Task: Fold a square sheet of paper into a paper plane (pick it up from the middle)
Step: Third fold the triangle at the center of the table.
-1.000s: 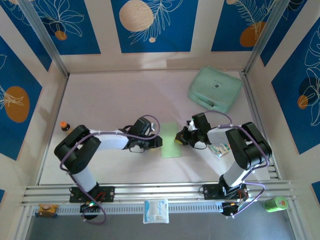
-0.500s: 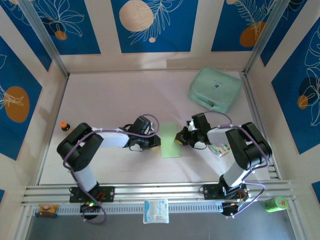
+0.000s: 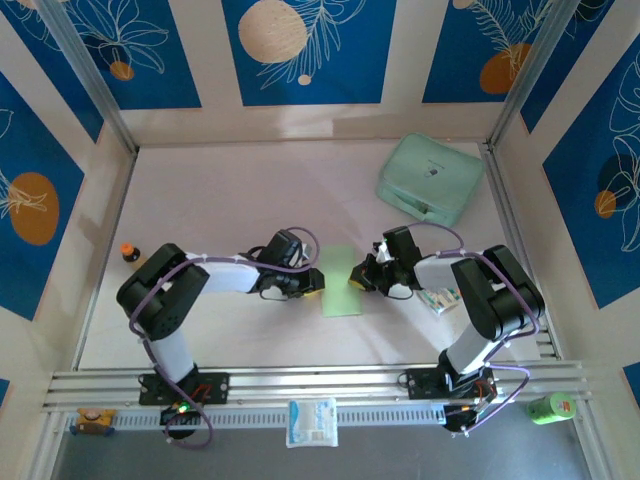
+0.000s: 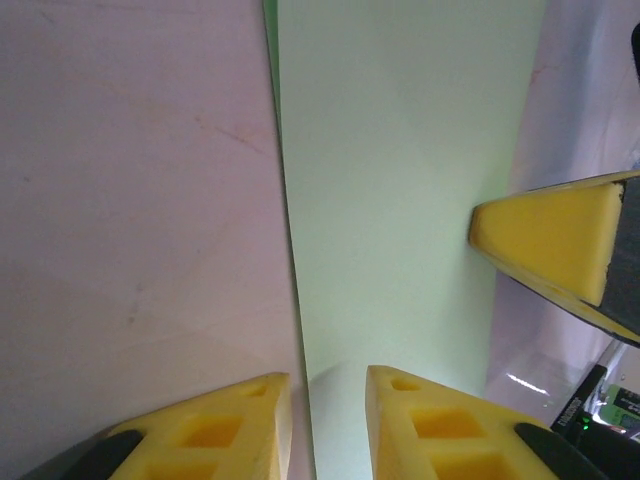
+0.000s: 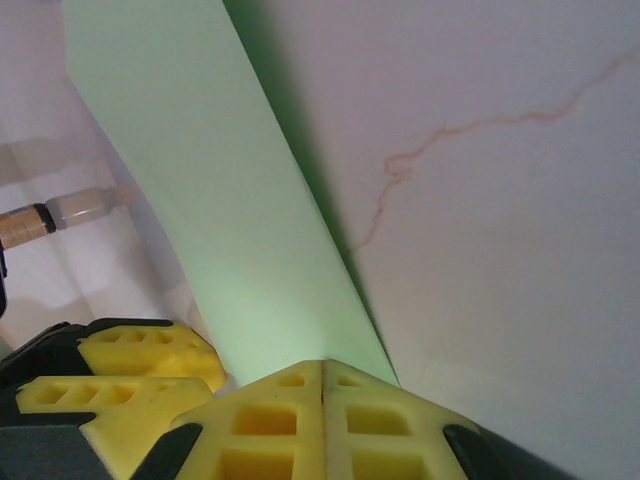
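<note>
I see the sheet of paper (image 3: 342, 282) as a thin light-green narrow rectangle, apparently folded. A darker layer edge shows along its left side. Long axis runs near-to-far, mid table (image 3: 220, 200), slightly right of centre.

Left end effector (image 3: 314, 281) and right end effector (image 3: 357, 279) flank the sheet of paper (image 3: 340, 295).
I see the light-green sheet lying on the tabletop (image 3: 220, 200) as a narrow strip running near to far, one end effector at each long edge. A mint-green case (image 3: 430, 179) sits well apart at the far right. A printed packet (image 3: 441, 298) lies just beside my right arm, and a small orange-capped bottle (image 3: 129, 252) stands near the tabletop's left edge.
</note>
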You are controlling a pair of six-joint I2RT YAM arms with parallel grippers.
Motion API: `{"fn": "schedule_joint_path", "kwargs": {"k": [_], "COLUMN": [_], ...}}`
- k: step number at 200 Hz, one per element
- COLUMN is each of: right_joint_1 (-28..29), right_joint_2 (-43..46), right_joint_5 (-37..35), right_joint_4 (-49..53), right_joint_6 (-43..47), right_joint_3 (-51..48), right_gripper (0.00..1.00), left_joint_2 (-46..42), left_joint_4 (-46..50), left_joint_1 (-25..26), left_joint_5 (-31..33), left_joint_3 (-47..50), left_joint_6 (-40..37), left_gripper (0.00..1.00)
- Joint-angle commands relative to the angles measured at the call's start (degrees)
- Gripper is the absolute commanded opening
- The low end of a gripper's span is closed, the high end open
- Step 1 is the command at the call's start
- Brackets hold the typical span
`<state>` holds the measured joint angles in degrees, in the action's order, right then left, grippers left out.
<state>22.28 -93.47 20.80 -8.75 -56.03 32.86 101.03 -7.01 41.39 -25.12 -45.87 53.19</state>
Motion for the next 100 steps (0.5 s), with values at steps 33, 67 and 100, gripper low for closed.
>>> {"fn": "schedule_joint_path", "kwargs": {"k": [33,67,100], "right_joint_1": [0.83,0.74,0.57], "right_joint_2": [0.33,0.64,0.55], "right_joint_5": [-0.23,-0.14,-0.01], "right_joint_4": [7.43,6.89,6.86], "right_joint_6": [-1.18,-1.29,-1.19], "right_joint_3": [-2.95,-3.30,-3.38], "right_gripper": [0.04,0.04,0.04], "left_joint_2": [4.33,4.01,3.13], "left_joint_4": [-9.42,-9.72,-9.18], "left_joint_1": [1.39,1.34,1.33], "left_joint_5": [-1.90,-1.53,-0.98], "left_joint_3": [-1.24,-0.90,-0.90], "left_joint_6": [1.39,1.56,1.57], "left_gripper": [0.28,0.28,0.28]}}
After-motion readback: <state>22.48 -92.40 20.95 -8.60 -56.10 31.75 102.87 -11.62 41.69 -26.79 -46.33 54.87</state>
